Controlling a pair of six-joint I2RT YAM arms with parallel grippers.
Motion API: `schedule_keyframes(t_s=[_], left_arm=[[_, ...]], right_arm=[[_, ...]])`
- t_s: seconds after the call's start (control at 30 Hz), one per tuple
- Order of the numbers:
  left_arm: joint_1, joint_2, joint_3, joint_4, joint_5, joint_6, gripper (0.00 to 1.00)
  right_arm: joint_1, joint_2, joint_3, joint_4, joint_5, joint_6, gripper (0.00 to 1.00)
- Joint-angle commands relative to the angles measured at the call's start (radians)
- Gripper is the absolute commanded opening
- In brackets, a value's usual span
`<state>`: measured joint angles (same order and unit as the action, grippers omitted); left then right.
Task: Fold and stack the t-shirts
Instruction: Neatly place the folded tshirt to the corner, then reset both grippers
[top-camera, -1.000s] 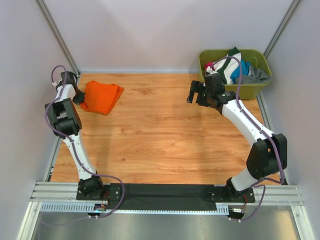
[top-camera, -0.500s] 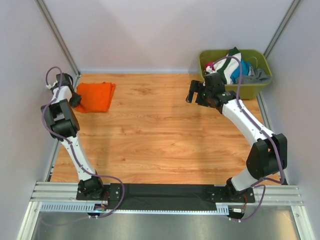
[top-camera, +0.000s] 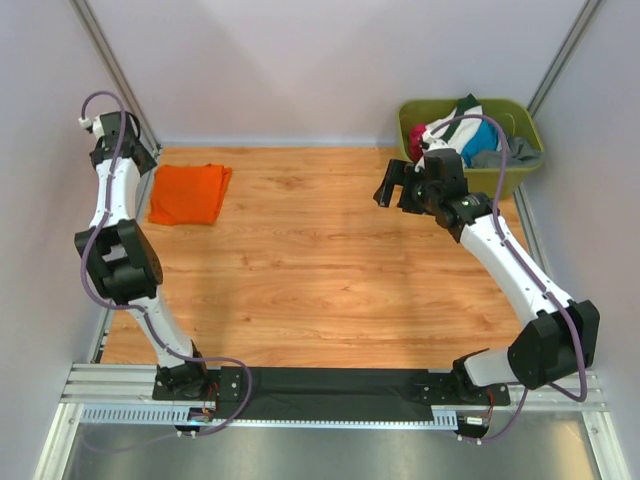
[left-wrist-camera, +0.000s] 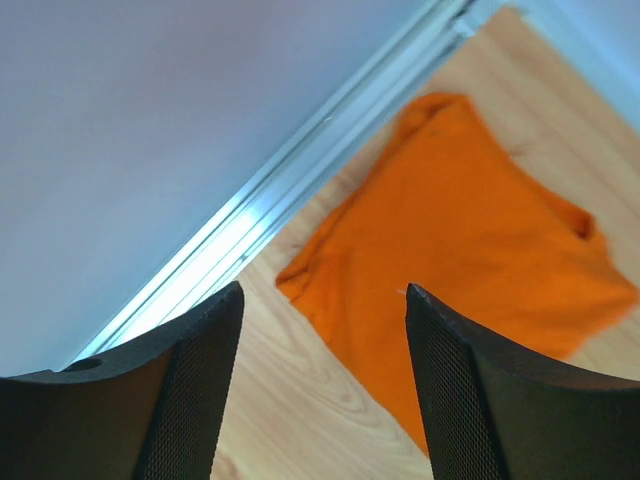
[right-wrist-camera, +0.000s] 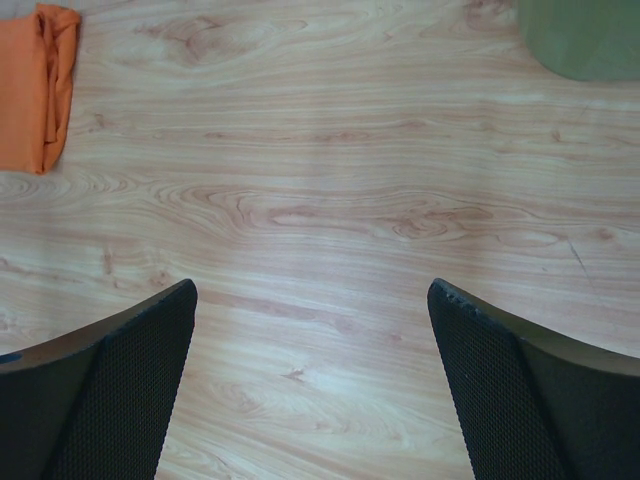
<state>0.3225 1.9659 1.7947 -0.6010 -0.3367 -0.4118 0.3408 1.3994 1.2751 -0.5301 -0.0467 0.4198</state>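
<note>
Trouble looks likeliest at upper left: the left gripper (top-camera: 112, 135), jaws apart and empty, hangs near the folded orange t-shirt (top-camera: 188, 193) lying in the upper-left corner of the table (top-camera: 320, 290), and a low pass could ruffle it. Toward upper right, the right gripper (top-camera: 393, 186), spread wide and empty, hovers near the tub (top-camera: 521, 172), whose tangled clothes (top-camera: 463, 137) could lift together.

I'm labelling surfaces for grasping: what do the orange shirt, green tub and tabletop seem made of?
Orange shirt: soft matte cloth, lying in limp folds.
Green tub: likely moulded plastic; smooth, even colour.
Tabletop: wood or wood-look laminate; grain shows, slight sheen.
</note>
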Motion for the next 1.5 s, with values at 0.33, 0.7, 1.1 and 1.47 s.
schedule_keyframes(t_s=[0.33, 0.7, 1.1, 1.47], left_arm=[[-0.138, 0.083, 0.05, 0.152, 0.355, 0.061, 0.7], [-0.201, 0.24, 0.091, 0.147, 0.39, 0.013, 0.57], [-0.207, 0.05, 0.095, 0.072, 0.344, 0.071, 0.63], [-0.206, -0.689, -0.214, -0.088, 0.47, 0.042, 0.99]], right_arm=[[0.001, -0.01, -0.023, 0.081, 0.03, -0.046, 1.0], [0.001, 0.073, 0.036, 0.071, 0.044, -0.047, 1.0], [0.0, 0.027, 0.093, 0.041, 0.045, -0.049, 1.0], [0.0, -0.305, 0.057, -0.068, 0.224, -0.032, 1.0]])
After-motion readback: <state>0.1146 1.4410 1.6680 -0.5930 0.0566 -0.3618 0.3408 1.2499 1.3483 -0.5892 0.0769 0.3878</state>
